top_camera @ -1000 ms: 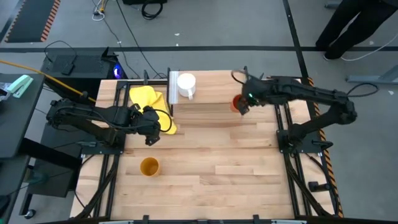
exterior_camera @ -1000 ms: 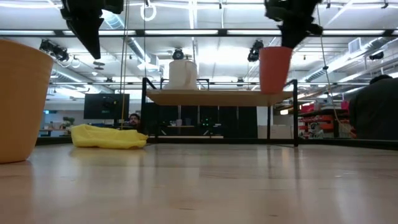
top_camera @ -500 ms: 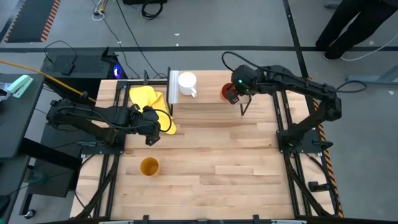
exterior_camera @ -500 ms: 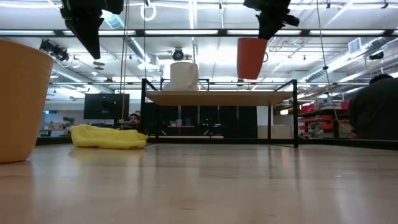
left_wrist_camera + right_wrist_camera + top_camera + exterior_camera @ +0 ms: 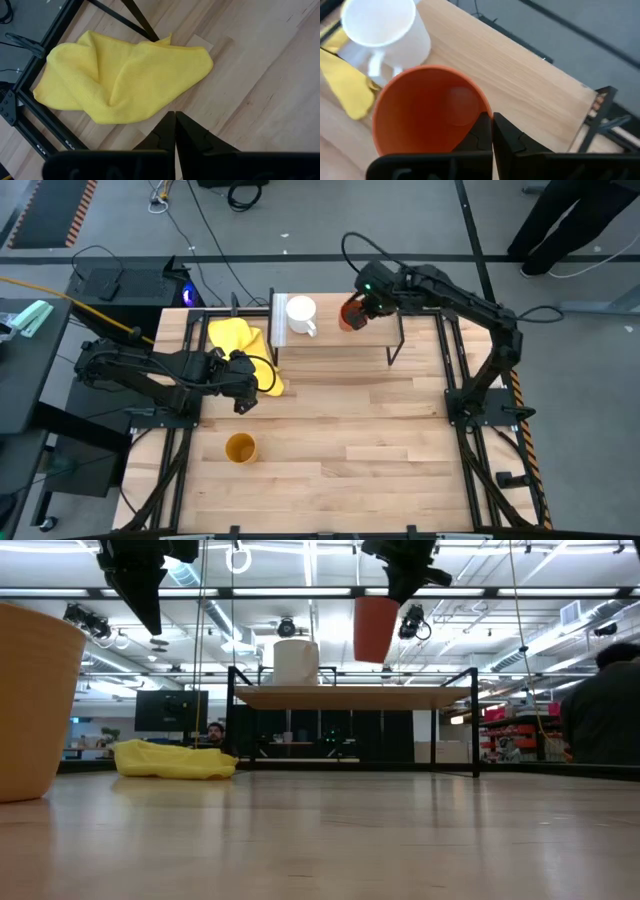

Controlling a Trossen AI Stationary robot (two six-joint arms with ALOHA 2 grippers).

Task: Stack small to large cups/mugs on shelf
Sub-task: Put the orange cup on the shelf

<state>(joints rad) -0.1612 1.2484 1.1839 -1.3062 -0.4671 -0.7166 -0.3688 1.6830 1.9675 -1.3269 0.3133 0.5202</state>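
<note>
My right gripper is shut on the orange-red cup, which hangs in the air above the light-wood shelf. The white mug stands upright on the shelf's left end, to the left of the held cup. A yellow-orange cup stands upright on the tabletop at the near left. My left gripper is shut on nothing and hovers over the table just beside the yellow cloth. My right gripper pinches the orange-red cup's rim, one finger inside the cup and one outside. The fingers come from above, slanting down. The cup hangs below them, mouth up and a little tilted, lifted clear of the shelf.
The yellow cloth lies crumpled at the table's far left, next to the shelf's white strip. Black shelf legs stand near the right arm. Open tabletop spreads across the near half.
My right gripper has carried the orange-red cup up from the level of the shelf's top and toward the table's left and far side, closer to the white mug. The cup now hangs clear above the shelf.
</note>
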